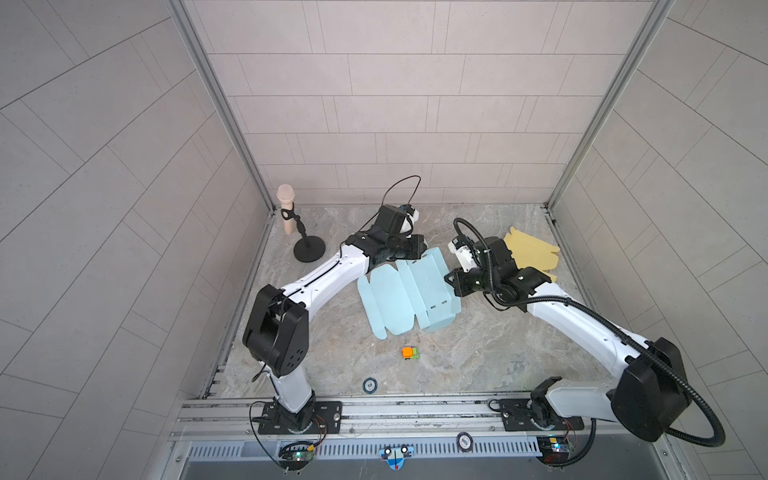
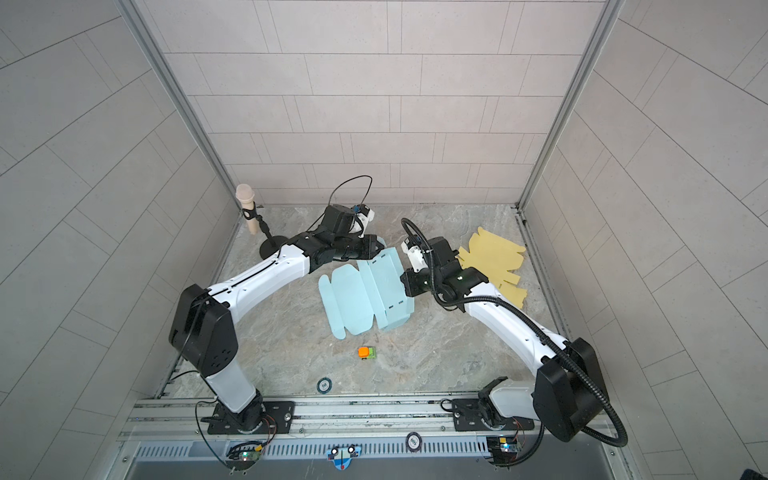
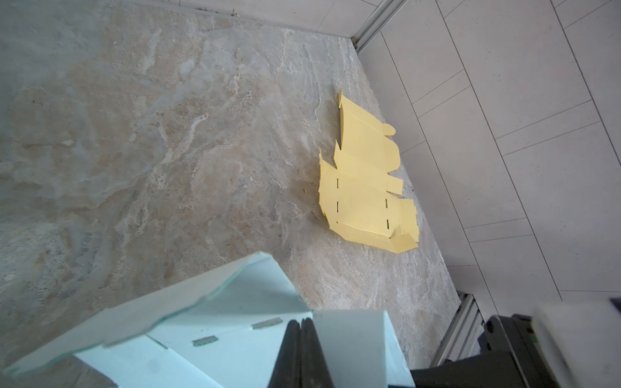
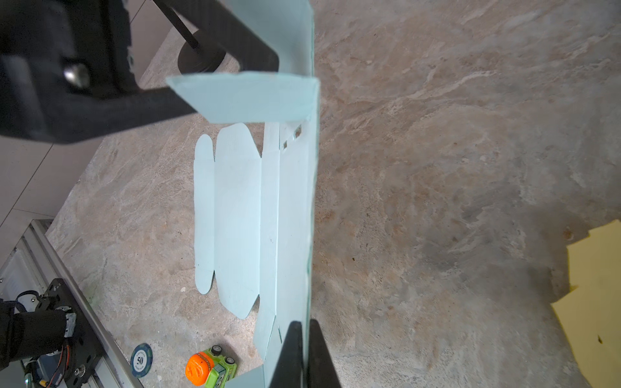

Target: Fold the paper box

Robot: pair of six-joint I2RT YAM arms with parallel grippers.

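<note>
At the middle of the stone-patterned table: one pale blue paper box, die-cut, mostly flat, with its right-hand side panel lifted upright. Left gripper: fingers pressed together, nothing between them, against the box's far end. Right gripper: fingers pinching the raised panel's edge. Yellow sheet: flat, behind the right arm, apart from the box. Toy car and chip: nearer the front rail. Microphone: on a stand, far left corner.

Matt pale-blue paper box blank on a smooth, marble-patterned stone tabletop; near the blank, matt yellow card and a glossy plastic toy car.
</note>
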